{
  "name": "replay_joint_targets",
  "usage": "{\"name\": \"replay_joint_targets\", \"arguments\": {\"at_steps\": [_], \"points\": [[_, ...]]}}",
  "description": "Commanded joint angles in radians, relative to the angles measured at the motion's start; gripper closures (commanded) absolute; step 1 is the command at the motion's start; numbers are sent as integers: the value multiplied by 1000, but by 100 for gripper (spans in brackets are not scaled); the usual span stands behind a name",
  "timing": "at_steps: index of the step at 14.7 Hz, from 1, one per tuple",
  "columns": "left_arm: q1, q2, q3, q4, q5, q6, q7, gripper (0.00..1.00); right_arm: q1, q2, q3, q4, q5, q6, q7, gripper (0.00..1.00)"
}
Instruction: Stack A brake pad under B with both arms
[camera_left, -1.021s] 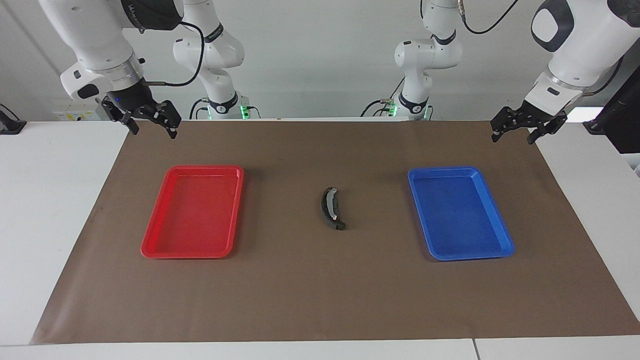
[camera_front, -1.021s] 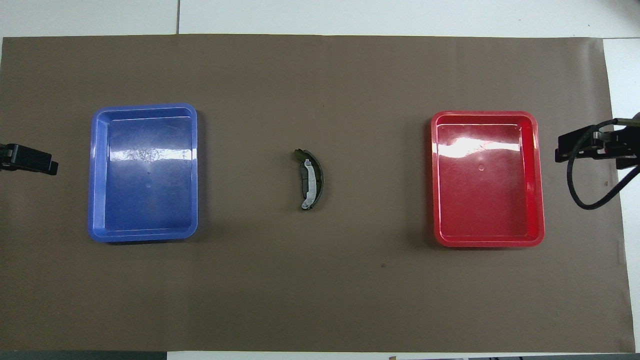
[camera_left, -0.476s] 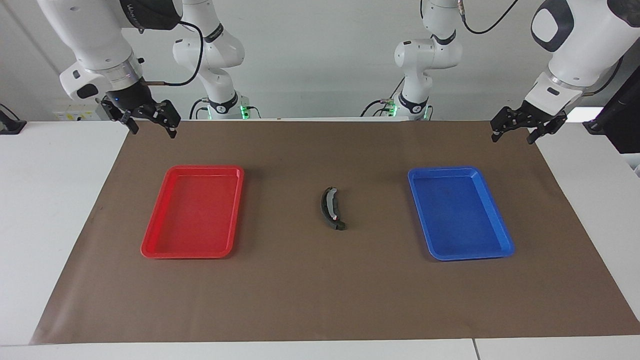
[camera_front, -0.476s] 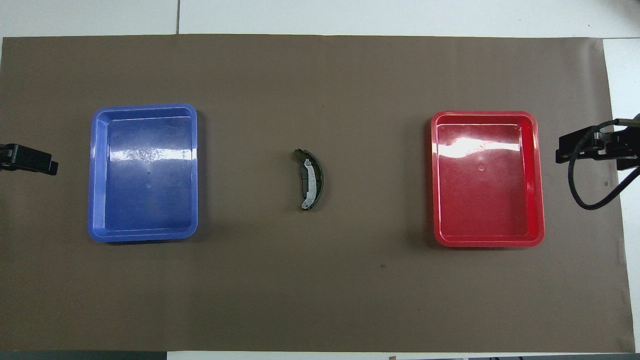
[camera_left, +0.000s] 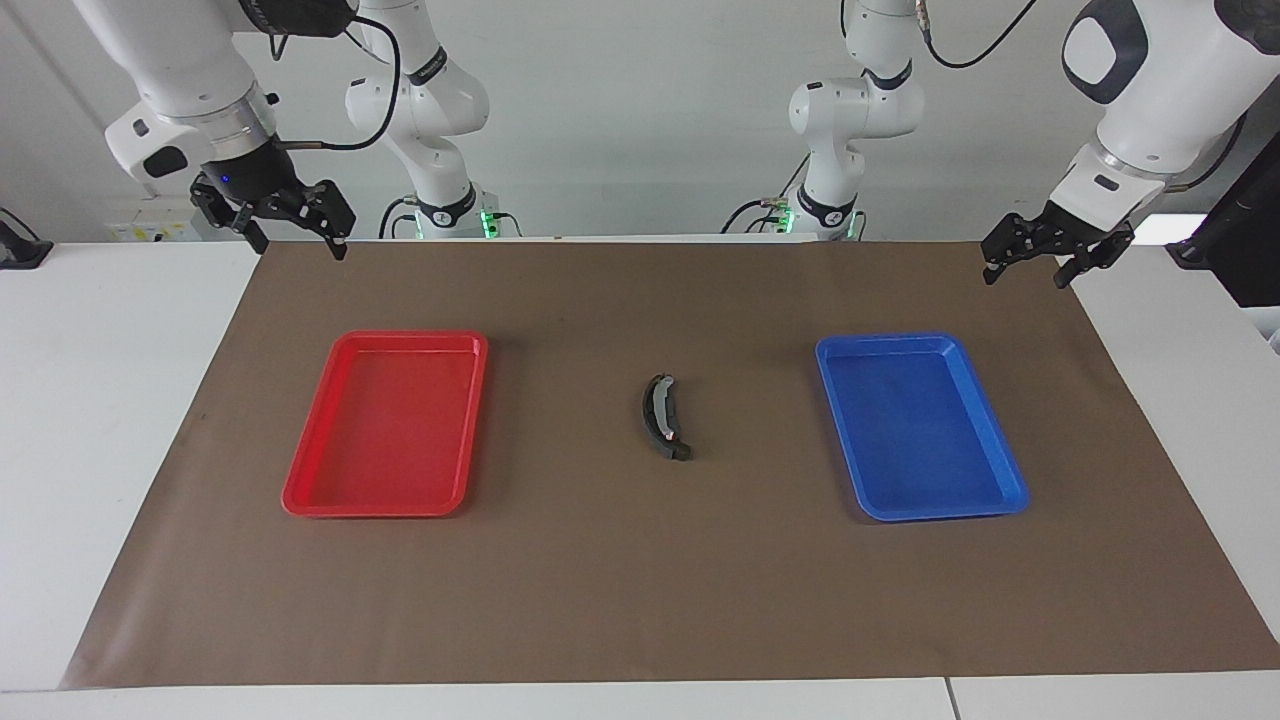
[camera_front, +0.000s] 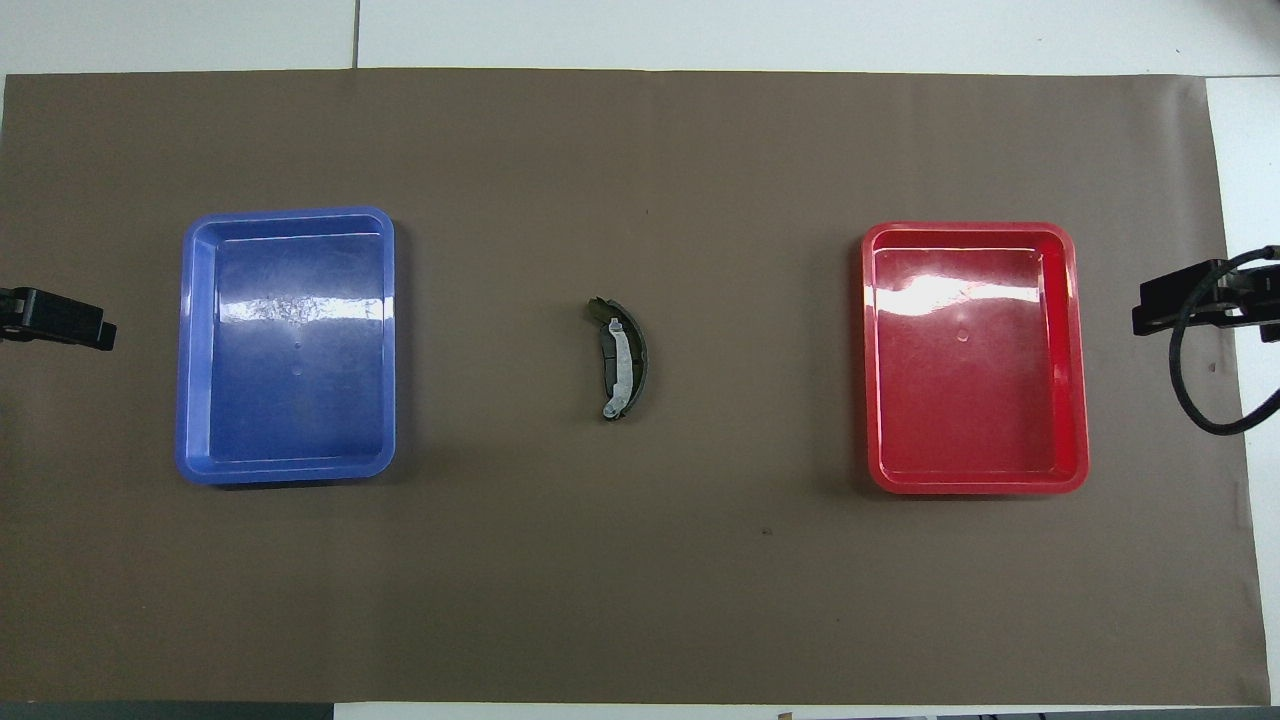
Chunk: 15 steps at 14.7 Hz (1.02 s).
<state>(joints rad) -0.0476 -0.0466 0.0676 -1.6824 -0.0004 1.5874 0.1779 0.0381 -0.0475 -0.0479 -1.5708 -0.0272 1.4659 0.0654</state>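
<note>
Only facing view shows B's (camera_left: 663, 418) red mark.

B (camera_left: 663, 416), a black crescent with a silver strip and red mark, lies flat at frame centre atop brown A (camera_front: 640, 355).

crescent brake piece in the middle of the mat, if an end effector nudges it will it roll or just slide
The crescent brake piece lies flat on the brown mat, so it would probably slide or pivot, not roll. Its metal-looking silver strip suggests that it is stiff and rather heavy for its size. The thin, curved outline likely gives narrow, awkward purchase.
</note>
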Motion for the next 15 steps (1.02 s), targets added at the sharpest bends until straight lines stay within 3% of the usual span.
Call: {"name": "replay_joint_targets", "arguments": {"at_steps": [1, 15], "points": [[8, 1, -5, 4, -1, -9, 9, 1, 2, 15, -7, 18, -7, -18, -44, 0], [8, 1, -5, 4, -1, -9, 9, 1, 9, 12, -6, 11, -3, -3, -35, 0]]}}
